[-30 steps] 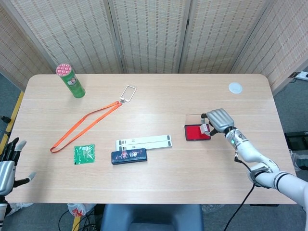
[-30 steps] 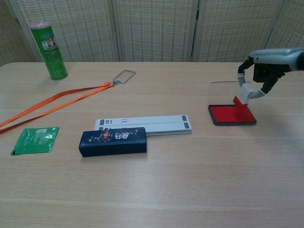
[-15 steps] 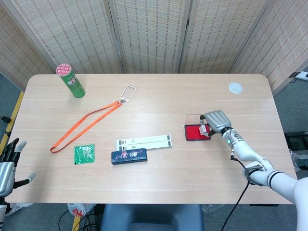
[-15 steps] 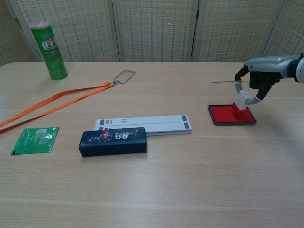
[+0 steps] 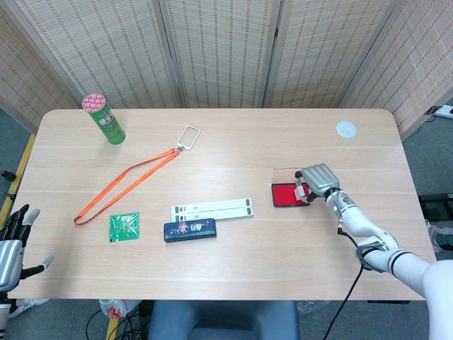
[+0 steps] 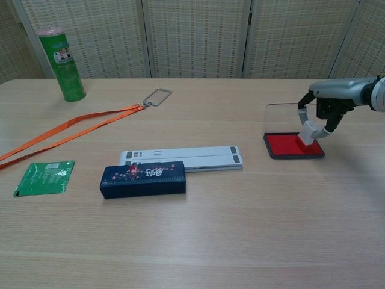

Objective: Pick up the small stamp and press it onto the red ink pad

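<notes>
Right hand (image 6: 325,108): fingers closed on the stamp (image 6: 308,132), pinching its pale body from above so that the working face points down; the grip suits a straight downward press. Stamp: over the red pad (image 6: 293,146), toward its 3 o'clock edge, its lower end at or on the red surface; the chest view suggests contact, but the head view hides the stamp's base under the hand, so full seating cannot be confirmed. Red pad: on the table (image 5: 233,262) at the right side, with its clear lid (image 6: 281,117) standing open at 12 o'clock, which leaves the ink exposed to the hand. Left hand (image 5: 13,244): at the table's 8 o'clock corner, off the edge, fingers spread and holding nothing, well apart from the work; partly cut off by the frame, and absent from the chest view. Other items, none near the pad: green can (image 5: 103,119) at 10 o'clock; orange lanyard (image 5: 124,184) with metal clip (image 5: 188,137); green packet (image 5: 123,227); white strips (image 5: 211,209) with a dark case (image 5: 190,230) just in front of them, touching; a small white disc (image 5: 345,128) at 1 o'clock, its nature not legible. The right forearm is cut off in the chest view.
</notes>
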{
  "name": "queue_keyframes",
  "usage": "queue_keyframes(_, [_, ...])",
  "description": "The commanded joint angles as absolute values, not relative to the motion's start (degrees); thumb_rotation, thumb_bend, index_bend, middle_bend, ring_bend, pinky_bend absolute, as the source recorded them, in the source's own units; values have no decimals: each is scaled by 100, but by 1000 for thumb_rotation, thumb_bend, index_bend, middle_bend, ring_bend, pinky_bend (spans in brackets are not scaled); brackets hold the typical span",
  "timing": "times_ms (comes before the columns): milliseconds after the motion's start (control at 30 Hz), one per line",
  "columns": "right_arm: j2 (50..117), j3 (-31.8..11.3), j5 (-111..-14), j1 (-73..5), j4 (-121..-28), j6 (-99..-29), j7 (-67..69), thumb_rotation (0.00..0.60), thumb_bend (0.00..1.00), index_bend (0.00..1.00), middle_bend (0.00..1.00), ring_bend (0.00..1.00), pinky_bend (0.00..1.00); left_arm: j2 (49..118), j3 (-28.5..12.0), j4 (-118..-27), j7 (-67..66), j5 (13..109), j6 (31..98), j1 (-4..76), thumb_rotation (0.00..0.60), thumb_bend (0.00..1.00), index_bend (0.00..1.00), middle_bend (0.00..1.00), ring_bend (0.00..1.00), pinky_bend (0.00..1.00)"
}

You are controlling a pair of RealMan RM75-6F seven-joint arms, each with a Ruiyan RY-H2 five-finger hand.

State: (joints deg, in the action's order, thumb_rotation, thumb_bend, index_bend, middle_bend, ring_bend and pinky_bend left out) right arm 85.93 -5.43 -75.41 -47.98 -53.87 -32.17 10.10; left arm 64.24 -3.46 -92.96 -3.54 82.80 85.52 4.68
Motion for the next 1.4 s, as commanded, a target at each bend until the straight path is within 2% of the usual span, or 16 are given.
queue_keyframes(33, [8656, -522, -7573, -4811, -5307, -3179, 1047, 600, 340, 937, 1000, 904, 866, 6423, -344, -9297, -349, 8292, 8565, 463, 600, 200, 52, 19, 53, 262])
queue_keyframes(533, [8636, -509, -7701, -4782, -5258, -3257, 1207, 600, 339, 937, 1000, 905, 866, 6416, -344, -9299, -302, 8346, 8621, 437, 600, 200, 52, 19, 53, 262])
queue_keyframes(700, [8044, -601, -7798, -4616, -6084, -3780, 1184, 600, 339, 937, 1000, 905, 866, 6428, -341, -9299, -333, 8361, 8650, 423, 600, 200, 52, 19, 53, 262])
queue_keyframes(900, [7426, -620, -7714, -4452, -7143, -4086, 711, 600, 335, 937, 1000, 908, 866, 6467, -344, -9309, -418, 8358, 8629, 439, 600, 200, 52, 19, 53, 262])
queue_keyframes(967, [7319, -586, -7673, -4424, -7402, -4070, 596, 600, 313, 930, 998, 887, 863, 6477, -345, -9312, -449, 8346, 8614, 444, 600, 200, 52, 19, 53, 262])
queue_keyframes(1067, [7270, -511, -7683, -4421, -7599, -4003, 486, 600, 276, 839, 933, 795, 808, 6484, -350, -9313, -470, 8328, 8606, 445, 600, 200, 52, 20, 53, 262])
queue_keyframes(1133, [7301, -456, -7706, -4431, -7636, -3959, 401, 600, 267, 822, 896, 761, 777, 6478, -354, -9316, -456, 8324, 8610, 442, 600, 199, 52, 19, 53, 262])
queue_keyframes(1400, [7540, -310, -7638, -4511, -7565, -3716, 61, 600, 263, 819, 891, 754, 770, 6445, -344, -9330, -385, 8369, 8653, 419, 600, 199, 52, 19, 53, 262])
